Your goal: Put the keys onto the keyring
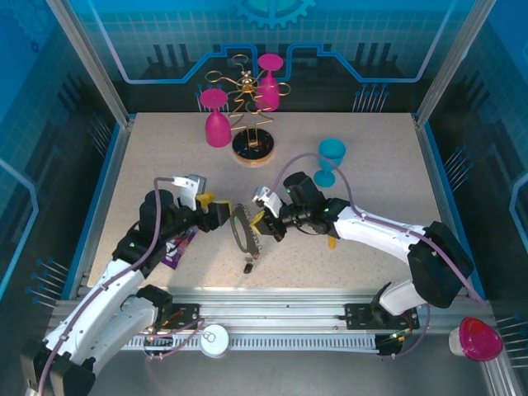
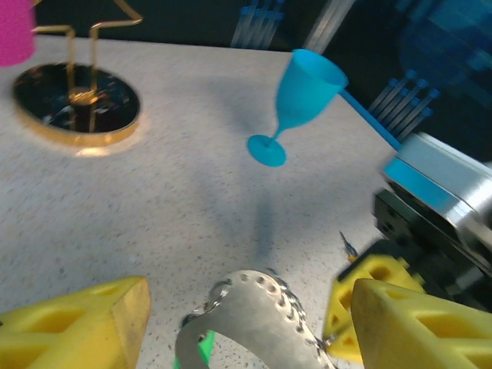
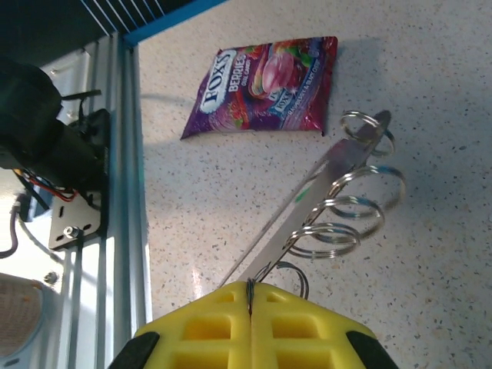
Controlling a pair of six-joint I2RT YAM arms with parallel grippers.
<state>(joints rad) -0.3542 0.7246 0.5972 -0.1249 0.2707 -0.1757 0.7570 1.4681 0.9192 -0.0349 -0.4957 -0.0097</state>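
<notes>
Bright, even overhead light; soft shadows on speckled beige bench [image 1: 388, 157]. Left wrist view blurred; glare on gold-rimmed black stand base [image 2: 115, 100].

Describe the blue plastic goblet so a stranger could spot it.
Find the gold wire stand on a round black base at the far edge of the speckled table. Just right of it a turquoise plastic goblet stands upright. Unlike the two pink goblets by the stand, it is blue and stands alone.

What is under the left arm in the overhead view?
A purple snack packet lies flat on the table, its upper part covered by the left arm. The right wrist view shows it whole; anything beneath the packet is hidden.
</notes>
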